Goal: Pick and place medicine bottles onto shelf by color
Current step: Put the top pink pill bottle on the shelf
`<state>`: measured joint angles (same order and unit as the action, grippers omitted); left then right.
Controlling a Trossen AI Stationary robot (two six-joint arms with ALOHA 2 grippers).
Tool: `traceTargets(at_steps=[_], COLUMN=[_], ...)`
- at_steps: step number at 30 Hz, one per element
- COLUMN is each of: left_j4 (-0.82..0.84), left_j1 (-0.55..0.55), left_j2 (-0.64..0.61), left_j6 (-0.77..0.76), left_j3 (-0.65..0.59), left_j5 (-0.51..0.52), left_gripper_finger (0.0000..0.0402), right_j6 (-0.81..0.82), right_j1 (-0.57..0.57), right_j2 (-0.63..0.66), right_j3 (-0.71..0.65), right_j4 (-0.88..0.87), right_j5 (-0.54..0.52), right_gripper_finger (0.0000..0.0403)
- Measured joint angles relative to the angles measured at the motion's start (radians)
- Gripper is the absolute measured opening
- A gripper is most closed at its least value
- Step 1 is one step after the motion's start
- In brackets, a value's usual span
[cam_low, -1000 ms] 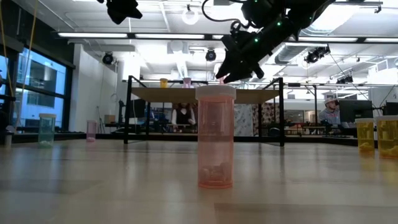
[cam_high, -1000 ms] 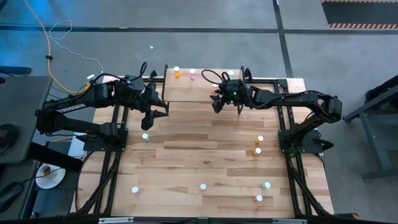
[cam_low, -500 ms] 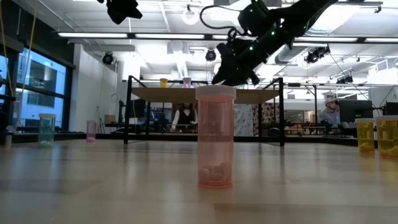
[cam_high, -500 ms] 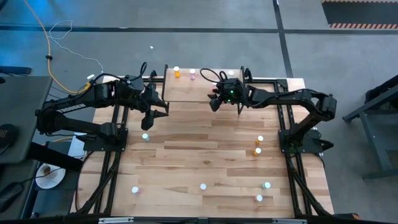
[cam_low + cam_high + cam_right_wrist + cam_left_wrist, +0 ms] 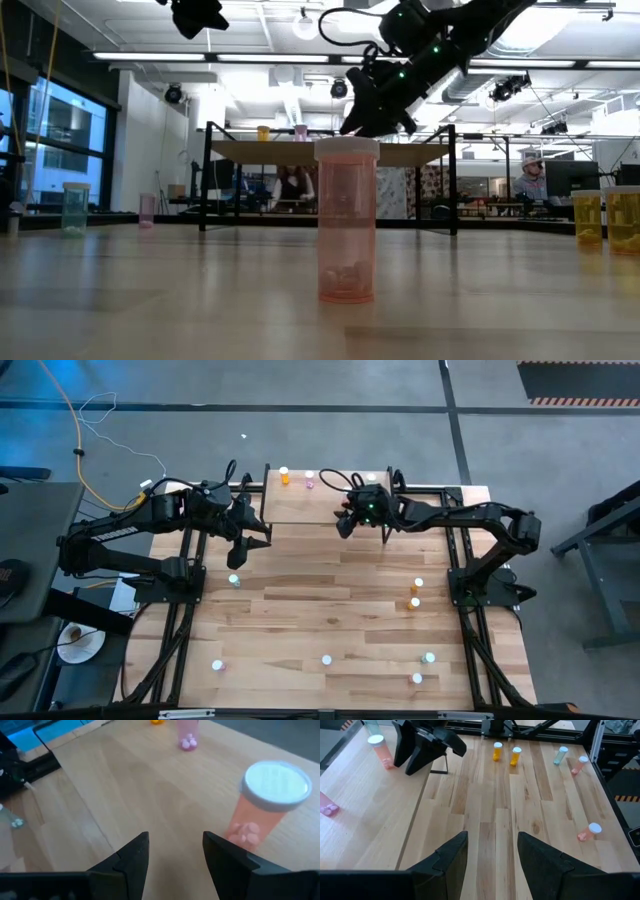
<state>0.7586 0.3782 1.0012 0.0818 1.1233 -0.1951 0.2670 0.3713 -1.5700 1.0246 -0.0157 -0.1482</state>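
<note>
The shelf (image 5: pixel 300 508) stands at the table's far middle. An orange bottle (image 5: pixel 285 476), a pink one (image 5: pixel 309 481) and a salmon-pink, white-capped one (image 5: pixel 270 807) stand upright on it. My right gripper (image 5: pixel 175 855) hovers open above the shelf's near part, short of the salmon-pink bottle, with nothing between its fingers. My left gripper (image 5: pixel 492 855) hangs open and empty over the table's left side, above a teal bottle (image 5: pixel 234 580). More medicine bottles stand on the tabletop: two orange (image 5: pixel 415 593), a pink one (image 5: pixel 346 220) at the near middle, and teal (image 5: pixel 428 657) and pink (image 5: pixel 417 678) at the near right.
The shelf's black legs (image 5: pixel 207 175) rise from the tabletop. Another pink bottle (image 5: pixel 217 665) stands near the left front. Black frame rails (image 5: pixel 180 620) run along both sides of the table. A broad stretch of bare wood (image 5: pixel 320 590) lies in the middle.
My right gripper has crept a little toward the table's left edge above the shelf, staying open. The bottles have kept their places.
</note>
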Motion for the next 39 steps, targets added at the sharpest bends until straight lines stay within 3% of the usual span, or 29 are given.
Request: traceTargets(at_steps=[20,39], left_j4=[0.0,0.0], left_j1=[0.0,0.001], left_j2=[0.0,0.0], left_j6=[0.0,0.0], left_j3=[0.0,0.0], left_j5=[0.0,0.0], left_gripper_finger=[0.0163,0.0163], right_j6=[0.005,-0.006], right_j1=[-0.003,0.008], right_j2=[0.022,0.024], right_j3=[0.025,0.025], right_j4=[-0.129,-0.063], right_j5=[-0.045,-0.072], right_gripper_finger=[0.0178,0.0178])
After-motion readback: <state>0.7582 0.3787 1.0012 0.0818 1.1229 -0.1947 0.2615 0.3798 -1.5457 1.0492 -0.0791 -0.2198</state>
